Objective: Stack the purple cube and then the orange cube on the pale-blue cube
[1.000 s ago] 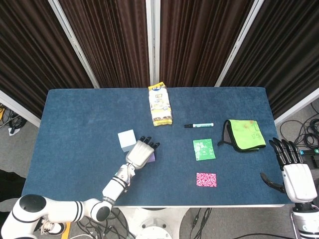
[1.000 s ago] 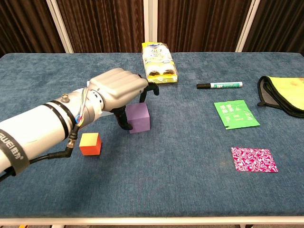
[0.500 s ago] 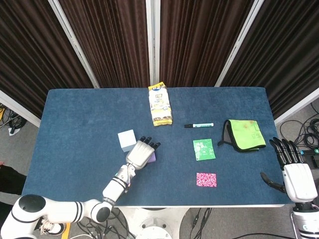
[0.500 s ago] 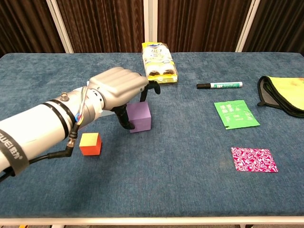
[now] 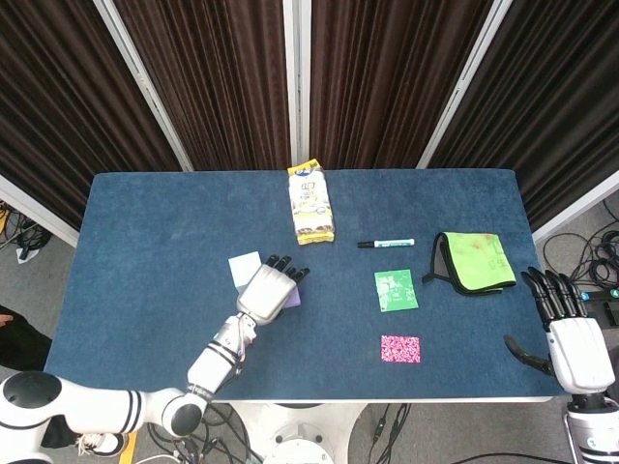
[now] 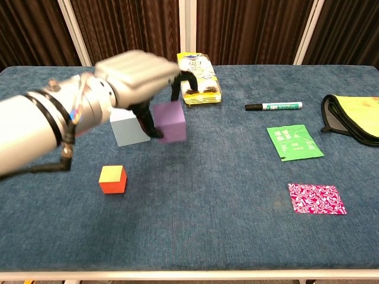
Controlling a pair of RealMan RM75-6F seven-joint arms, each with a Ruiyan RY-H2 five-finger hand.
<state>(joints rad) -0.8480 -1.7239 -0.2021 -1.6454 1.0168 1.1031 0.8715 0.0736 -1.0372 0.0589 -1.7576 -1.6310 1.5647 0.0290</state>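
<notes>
My left hand (image 6: pixel 139 74) grips the purple cube (image 6: pixel 169 121) from above and holds it off the table, just right of the pale-blue cube (image 6: pixel 129 129). In the head view the left hand (image 5: pixel 269 287) covers most of the purple cube (image 5: pixel 292 298), and the pale-blue cube (image 5: pixel 242 267) peeks out at its left. The orange cube (image 6: pixel 112 179) sits on the cloth nearer the front edge; the head view does not show it. My right hand (image 5: pixel 569 329) hangs open off the table's right end, holding nothing.
A snack packet (image 5: pixel 310 203) lies at the back centre. A marker pen (image 5: pixel 385 243), a green sachet (image 5: pixel 397 290), a pink patterned sachet (image 5: pixel 400 349) and a green-yellow cloth (image 5: pixel 473 261) lie on the right half of the blue table (image 5: pixel 145 242).
The left hand has lifted the purple cube off the table and carried it up and slightly back, uncovering the pale-blue cube in the chest view. The right hand has not moved.
</notes>
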